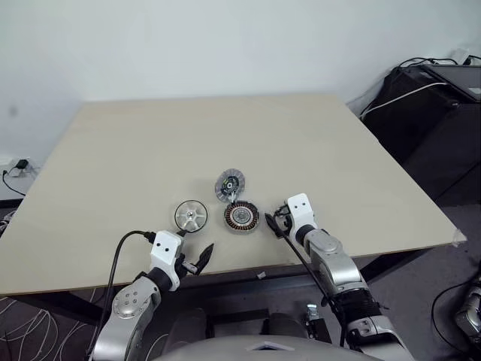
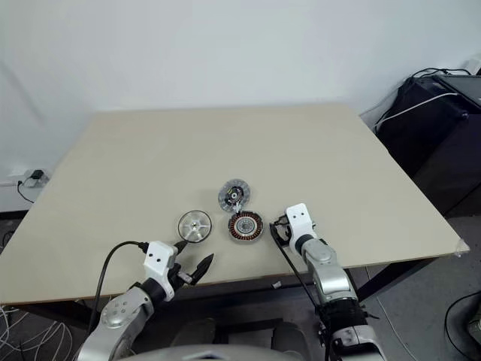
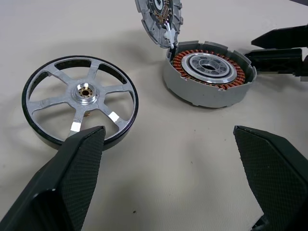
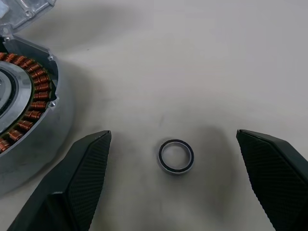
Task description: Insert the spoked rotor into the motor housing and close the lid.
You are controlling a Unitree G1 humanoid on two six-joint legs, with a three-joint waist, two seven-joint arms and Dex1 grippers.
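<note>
The shiny spoked rotor (image 1: 191, 216) lies flat on the pale table, left of the motor housing (image 1: 241, 216). The housing's copper windings (image 3: 208, 72) ring a pale centre and face up. The lid (image 1: 230, 185) stands tilted just behind the housing, its dark-centred face (image 3: 160, 14) showing. My left gripper (image 1: 201, 257) hovers open at the table's near edge, just in front of the rotor (image 3: 80, 98), with nothing between its fingers. My right gripper (image 1: 273, 220) is open and empty, close beside the housing's right side (image 4: 24, 115).
A small dark-rimmed metal ring (image 4: 176, 156) lies on the table between the right gripper's fingers. The table's near edge (image 1: 248, 265) runs under both wrists. Black equipment with cables (image 1: 436, 113) stands to the right of the table.
</note>
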